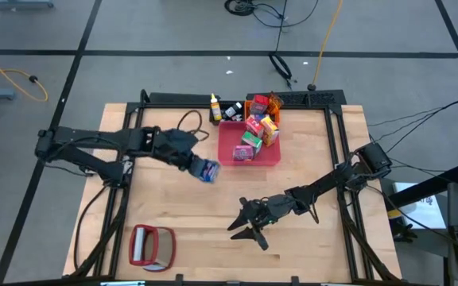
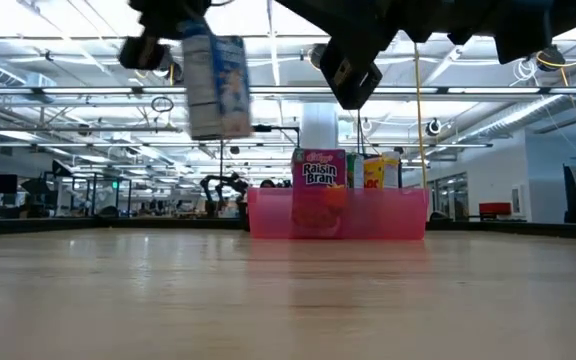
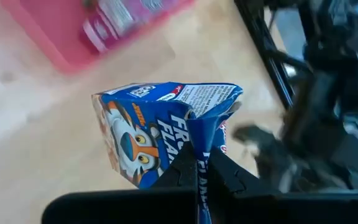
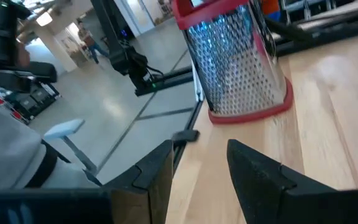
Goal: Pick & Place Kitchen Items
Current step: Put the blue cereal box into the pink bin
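Note:
My left gripper (image 1: 196, 164) is shut on a blue cereal packet (image 1: 207, 170) with a tiger on it, held in the air just left of the pink tray (image 1: 270, 157). The tray holds red and yellow cartons (image 1: 259, 131); a Raisin Bran carton (image 2: 319, 190) stands at its near wall. My right gripper (image 1: 245, 228) hovers open and touches nothing over the table's near middle, pointing toward the red-framed grater (image 4: 235, 56). My left gripper pinches the packet's creased, flattened end (image 3: 201, 149) between its two fingers (image 3: 230, 177). The packet (image 2: 216, 85) hangs below the fingers, nearly upright and lifted well clear of the table.
A yellow bottle (image 1: 215, 108), small dark things and an orange packet (image 1: 265, 102) stand behind the tray at the far edge. The grater (image 1: 151, 246) lies at the near left. Bare wood lies between the arms. Black rails (image 1: 336, 135) frame the table's sides.

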